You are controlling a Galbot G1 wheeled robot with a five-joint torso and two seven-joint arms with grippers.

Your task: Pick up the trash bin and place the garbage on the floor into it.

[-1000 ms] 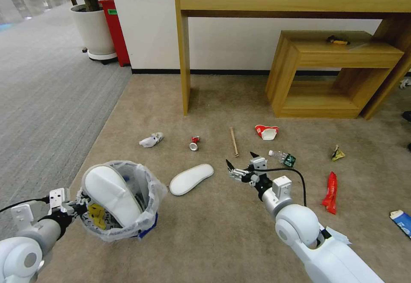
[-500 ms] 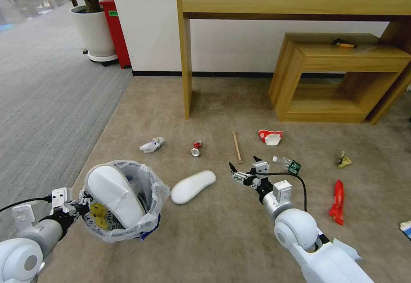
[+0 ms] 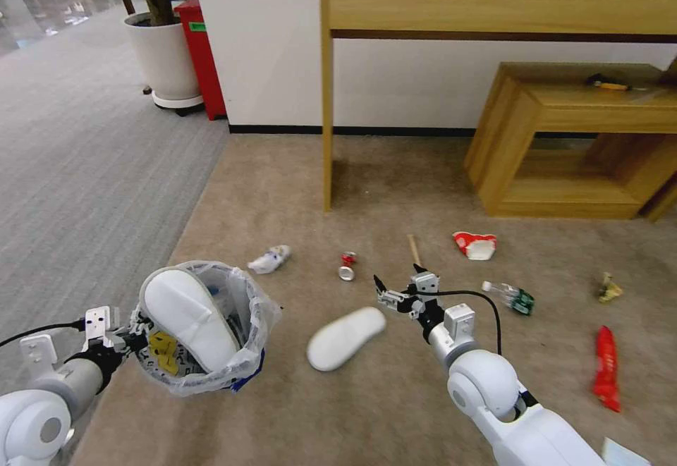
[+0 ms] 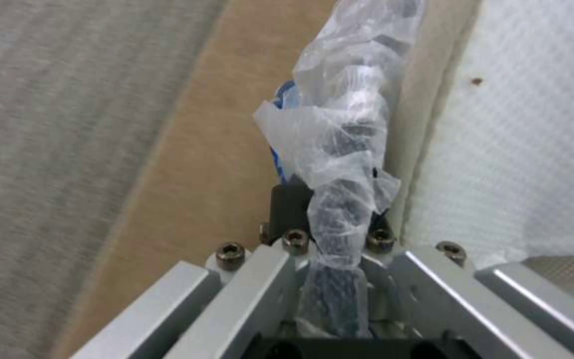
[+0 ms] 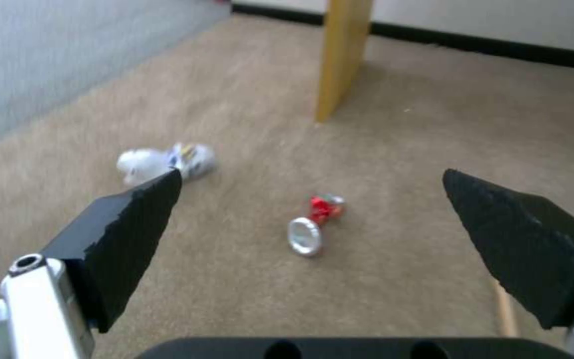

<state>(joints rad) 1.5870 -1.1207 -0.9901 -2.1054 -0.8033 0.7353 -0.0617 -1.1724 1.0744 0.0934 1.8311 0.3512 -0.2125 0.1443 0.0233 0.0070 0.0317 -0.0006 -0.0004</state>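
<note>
My left gripper (image 3: 132,337) is shut on the rim of the trash bin (image 3: 211,367), holding it tilted above the carpet. In the left wrist view its fingers (image 4: 287,209) pinch the bag-covered rim (image 4: 340,164). One white slipper sole (image 3: 187,316) stands in the bin. My right gripper (image 3: 399,285) hangs open and empty over the floor, beyond a second slipper sole (image 3: 345,338). Ahead of it lie a crushed red can (image 5: 314,224), a crumpled wrapper (image 5: 161,160) and a wooden stick (image 3: 413,247). A paper cup (image 3: 475,244), clear bottle (image 3: 509,297) and red wrapper (image 3: 606,369) lie to the right.
A wooden desk leg (image 3: 327,106) stands behind the litter, with a low wooden shelf (image 3: 564,163) at the right carrying a black-and-yellow tool (image 3: 606,84). A white planter (image 3: 168,60) and red box (image 3: 206,53) stand at the back left. Grey carpet lies to the left.
The whole picture has shifted right and down, so the camera has moved. The left gripper still holds the bin, and the right gripper stays open over the floor.
</note>
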